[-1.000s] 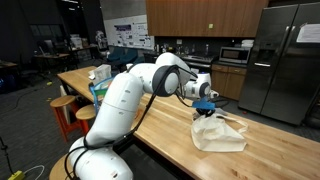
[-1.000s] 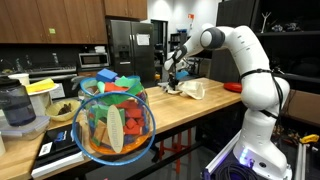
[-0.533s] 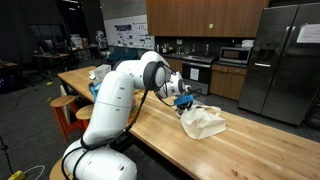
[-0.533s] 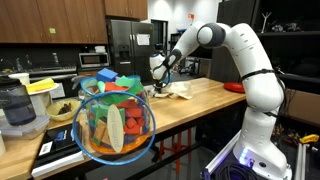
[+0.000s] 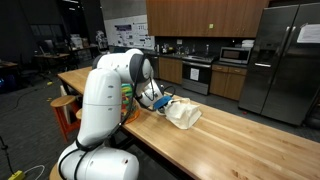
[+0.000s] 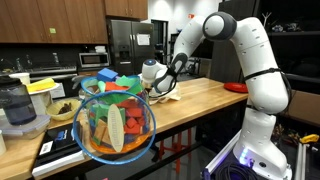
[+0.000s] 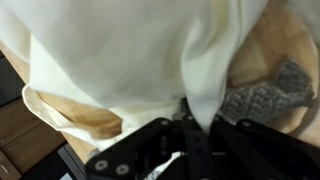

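Note:
My gripper (image 7: 190, 122) is shut on a fold of a cream-white cloth (image 7: 140, 55), which fills most of the wrist view. In both exterior views the cloth (image 5: 183, 114) (image 6: 163, 95) lies bunched at the gripper (image 5: 160, 102) on the long wooden counter (image 5: 230, 140). A grey knitted piece (image 7: 268, 90) lies on the wood to the right of the fingers in the wrist view.
A clear bowl of coloured blocks (image 6: 113, 122) stands close to an exterior camera. A red dish (image 6: 235, 87) sits on the counter's far end. Orange stools (image 5: 65, 108) stand beside the counter. A fridge (image 5: 283, 60) and kitchen cabinets line the back wall.
The arm has swung along the counter toward the robot's base, carrying the cream cloth with it. The gripper has stayed shut on the cloth.

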Tool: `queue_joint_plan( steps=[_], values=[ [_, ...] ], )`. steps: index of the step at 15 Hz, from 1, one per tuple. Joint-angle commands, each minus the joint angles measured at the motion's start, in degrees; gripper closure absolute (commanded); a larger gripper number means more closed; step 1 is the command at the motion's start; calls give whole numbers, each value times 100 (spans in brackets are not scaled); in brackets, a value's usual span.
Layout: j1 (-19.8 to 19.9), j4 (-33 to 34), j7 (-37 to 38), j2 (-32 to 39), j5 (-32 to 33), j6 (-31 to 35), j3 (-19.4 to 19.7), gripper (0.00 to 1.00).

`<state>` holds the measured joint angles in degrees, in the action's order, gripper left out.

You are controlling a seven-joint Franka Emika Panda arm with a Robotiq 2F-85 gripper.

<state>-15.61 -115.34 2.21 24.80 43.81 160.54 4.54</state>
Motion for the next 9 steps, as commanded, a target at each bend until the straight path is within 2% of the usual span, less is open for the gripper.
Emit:
queue_joint_plan(
  steps=[1,4,9],
  values=[
    [-569,-1172,1349,-501,1056,751,482,99],
    [-895,-1746,2803,-894,2105,907,1064,99],
    [-817,-2621,4615,-1499,3243,785,1600,99]
  ],
)
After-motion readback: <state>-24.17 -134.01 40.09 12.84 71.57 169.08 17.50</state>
